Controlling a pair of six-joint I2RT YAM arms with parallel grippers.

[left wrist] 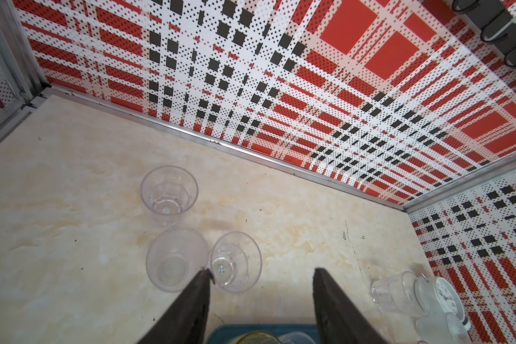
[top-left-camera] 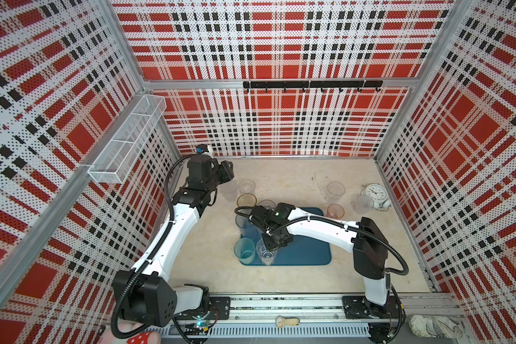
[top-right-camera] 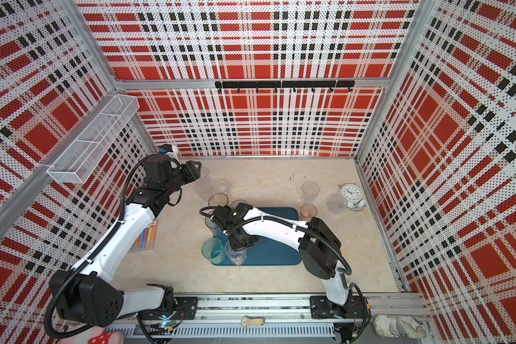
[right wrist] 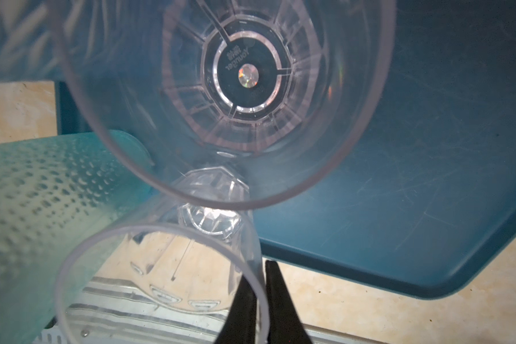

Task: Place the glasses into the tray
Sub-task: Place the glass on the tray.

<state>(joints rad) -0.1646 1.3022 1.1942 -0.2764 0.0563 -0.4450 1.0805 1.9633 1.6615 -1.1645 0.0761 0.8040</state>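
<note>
The teal-blue tray (top-left-camera: pixel 304 253) (top-right-camera: pixel 276 253) (right wrist: pixel 399 178) lies mid-table. My right gripper (top-left-camera: pixel 273 244) (right wrist: pixel 259 272) is shut on the rim of a clear faceted glass (top-left-camera: pixel 265 254) (top-right-camera: pixel 236 255) (right wrist: pixel 161 268) at the tray's near left corner. A teal glass (top-left-camera: pixel 245 251) (right wrist: pixel 42 208) stands beside it, and another clear glass (right wrist: pixel 245 77) stands on the tray. A grey-blue glass (top-left-camera: pixel 245 223) and an amber glass (top-left-camera: pixel 246 200) stand along the tray's left side. My left gripper (top-left-camera: pixel 228 172) (left wrist: pixel 262 270) hangs open over three clear glasses (left wrist: pixel 169 193) at the far left.
A pink glass (top-left-camera: pixel 335 211) and two clear glasses (top-left-camera: pixel 335 190) (top-left-camera: pixel 363 204) stand right of the tray, near a white alarm clock (top-left-camera: pixel 375 192). A wire basket (top-left-camera: pixel 125 140) hangs on the left wall. Coloured sticks (top-right-camera: pixel 145 238) lie under my left arm.
</note>
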